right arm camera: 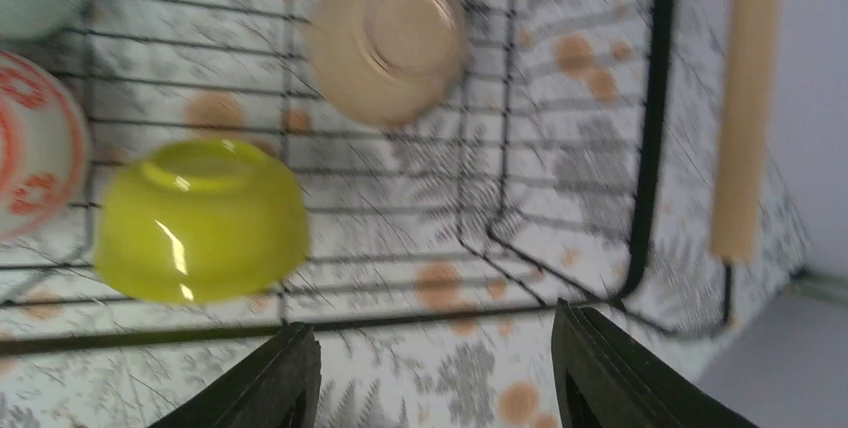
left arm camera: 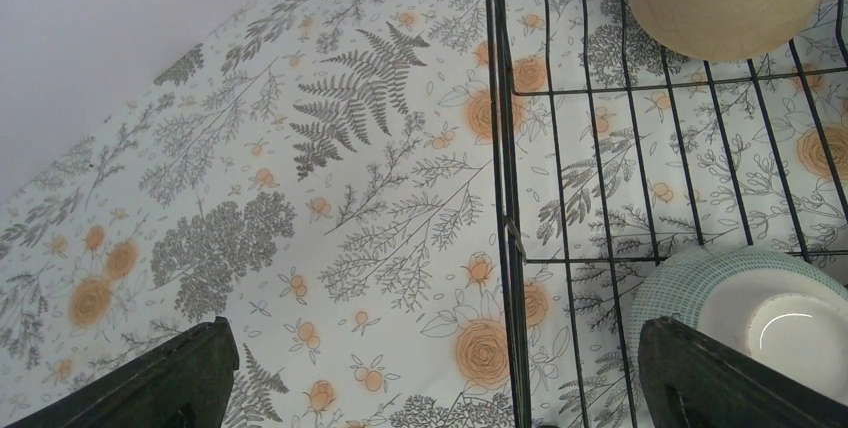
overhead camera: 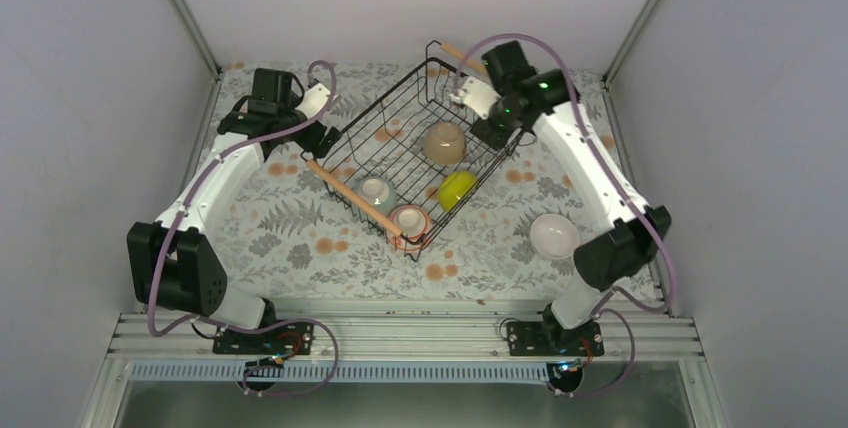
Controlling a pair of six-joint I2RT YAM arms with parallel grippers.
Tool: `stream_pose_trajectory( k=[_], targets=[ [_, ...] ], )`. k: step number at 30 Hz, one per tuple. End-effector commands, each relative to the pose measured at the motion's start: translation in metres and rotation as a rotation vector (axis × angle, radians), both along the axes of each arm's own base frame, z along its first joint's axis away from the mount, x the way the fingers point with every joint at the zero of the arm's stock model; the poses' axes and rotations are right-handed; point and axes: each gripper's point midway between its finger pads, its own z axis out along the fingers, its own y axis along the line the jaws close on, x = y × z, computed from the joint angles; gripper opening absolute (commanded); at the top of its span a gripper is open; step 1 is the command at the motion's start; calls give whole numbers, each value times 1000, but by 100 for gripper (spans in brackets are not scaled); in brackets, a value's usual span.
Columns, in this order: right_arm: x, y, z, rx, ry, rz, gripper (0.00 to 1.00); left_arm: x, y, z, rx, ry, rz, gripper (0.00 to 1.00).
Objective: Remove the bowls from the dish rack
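The black wire dish rack (overhead camera: pixel 385 113) sits mid-table. Inside it are a tan bowl (overhead camera: pixel 445 143), a yellow-green bowl (overhead camera: pixel 457 188), a mint bowl (overhead camera: pixel 377 191) and a pink patterned bowl (overhead camera: pixel 410 220), all upside down or tipped. A white bowl (overhead camera: pixel 554 236) stands on the cloth to the right of the rack. My left gripper (left arm camera: pixel 440 388) is open and hangs over the rack's left wall (left arm camera: pixel 505 148), with the mint bowl (left arm camera: pixel 760 308) by its right finger. Above the rack's far right corner my right gripper (right arm camera: pixel 440 368) stands open and empty, the yellow-green bowl (right arm camera: pixel 200 218) to its left.
The rack has light wooden handles at its near side (overhead camera: pixel 352 193) and far corner (overhead camera: pixel 455 51); the far one (right arm camera: pixel 745 98) shows behind my right gripper. A floral cloth (overhead camera: pixel 300 238) covers the table. Grey walls close in on three sides.
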Motion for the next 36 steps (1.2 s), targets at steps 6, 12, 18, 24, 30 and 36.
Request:
stream_pose_trajectory(
  k=[6, 12, 18, 24, 30, 36],
  targets=[
    [-3, 113, -62, 30, 202, 226, 57, 10, -7, -6, -1, 16, -29, 100],
    [-10, 156, -95, 70, 303, 340, 58, 18, -2, -2, 20, -3, 3, 100],
    [-29, 197, -118, 136, 400, 454, 57, 27, 8, 13, 47, -68, 43, 100],
    [-49, 231, -141, 156, 464, 543, 57, 26, 3, 8, 32, -41, 9, 100],
    [-53, 254, -159, 136, 465, 583, 58, 28, 7, 5, 52, -45, 15, 100],
    [-46, 265, -166, 132, 430, 589, 57, 30, 9, 11, 61, -61, 24, 100]
  ],
)
